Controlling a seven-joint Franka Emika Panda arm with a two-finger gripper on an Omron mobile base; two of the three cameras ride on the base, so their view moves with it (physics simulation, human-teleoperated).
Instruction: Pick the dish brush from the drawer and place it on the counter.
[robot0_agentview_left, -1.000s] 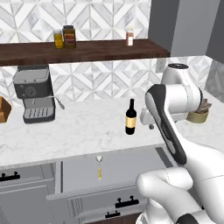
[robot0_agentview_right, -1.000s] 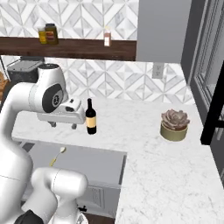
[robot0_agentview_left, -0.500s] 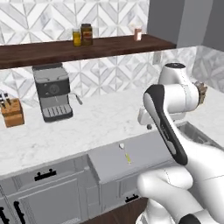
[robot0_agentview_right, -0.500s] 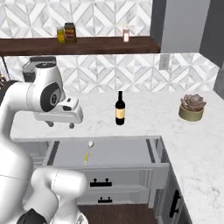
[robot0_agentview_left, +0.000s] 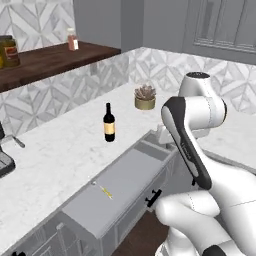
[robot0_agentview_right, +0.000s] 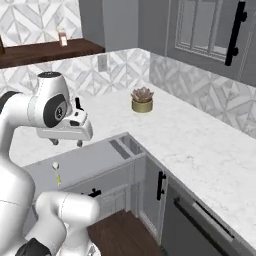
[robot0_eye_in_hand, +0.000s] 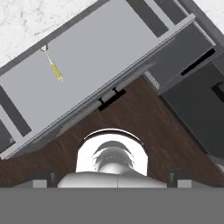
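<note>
The small dish brush with thin yellow-green handle and white head (robot0_eye_in_hand: 54, 69) is seen lying flat on the floor of the wide shallow grey drawer (robot0_eye_in_hand: 100, 52), which is pulled out. In the hand view the brush sits at upper left of the frame, near the drawer's back edge, well apart from the two-finger dark-tipped gripper (robot0_agentview_right: 66, 142); nothing is held. The gripper's fingertips are barely seen at the bottom corners of the hand view, set far apart, so the claw is taken as spread wide and empty. In the right base view the gripper is seen at centre left, hanging above the drawer, with the brush (robot0_agentview_right: 56, 171) below it and slightly to the left, not touching. In the left base view the brush (robot0_agentview_left: 104, 190) lies at lower centre-left on the drawer floor (robot0_agentview_left: 125, 175).

The drawer's black bar handle (robot0_eye_in_hand: 111, 98) is seen at centre of the hand view, over dark wooden flooring (robot0_eye_in_hand: 144, 122).

The broad white marble counter with faint grey veins (robot0_agentview_left: 65, 150) runs behind the drawer. A dark wine bottle with a tan label (robot0_agentview_left: 108, 123) stands upright on it; the label's writing is too small to be read. A small succulent in a round tan pot (robot0_agentview_right: 142, 100) stands further back on the counter. Jars on the dark wooden shelf (robot0_agentview_left: 50, 60) at upper left carry no legible writing.
</note>
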